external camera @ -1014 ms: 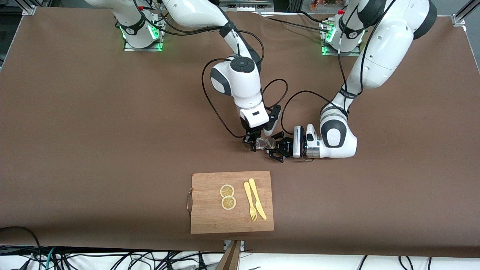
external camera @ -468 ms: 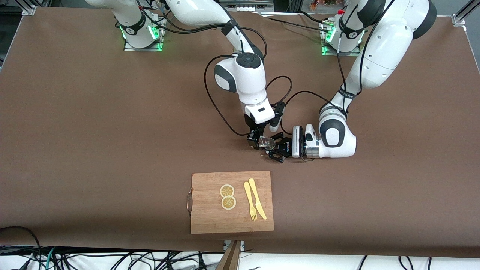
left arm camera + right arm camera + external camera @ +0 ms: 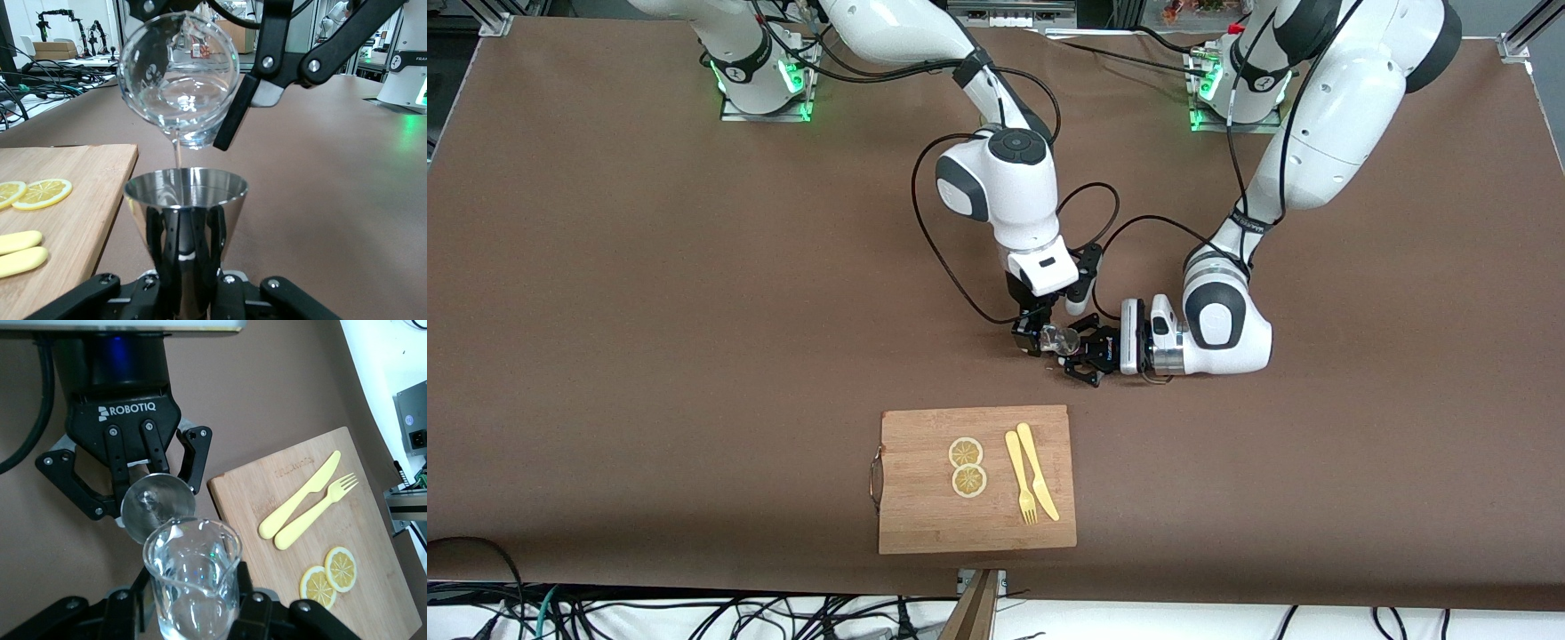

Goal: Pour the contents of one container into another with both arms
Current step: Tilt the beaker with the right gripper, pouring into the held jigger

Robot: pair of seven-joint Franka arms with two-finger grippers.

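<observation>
The clear glass cup (image 3: 179, 77) hangs tipped over the steel jigger (image 3: 187, 200), and a thin stream of water falls from its lip into the jigger's upper cone. My right gripper (image 3: 193, 613) is shut on the glass cup (image 3: 193, 577), which holds some water. My left gripper (image 3: 187, 293) is shut on the jigger's waist and holds it upright just above the table. In the front view both grippers meet over the middle of the table, the right gripper (image 3: 1040, 340) with the glass cup (image 3: 1056, 337) against the left gripper (image 3: 1080, 354).
A wooden cutting board (image 3: 925, 516) lies nearer to the front camera than the grippers. On it are two lemon slices (image 3: 967, 467) and a yellow fork and knife (image 3: 1030, 480). Cables loop from both wrists just above the grippers.
My right arm shifted only slightly toward the left gripper and kept the glass cup tipped over the jigger; in the last half second it barely moved. The left arm has held still.
</observation>
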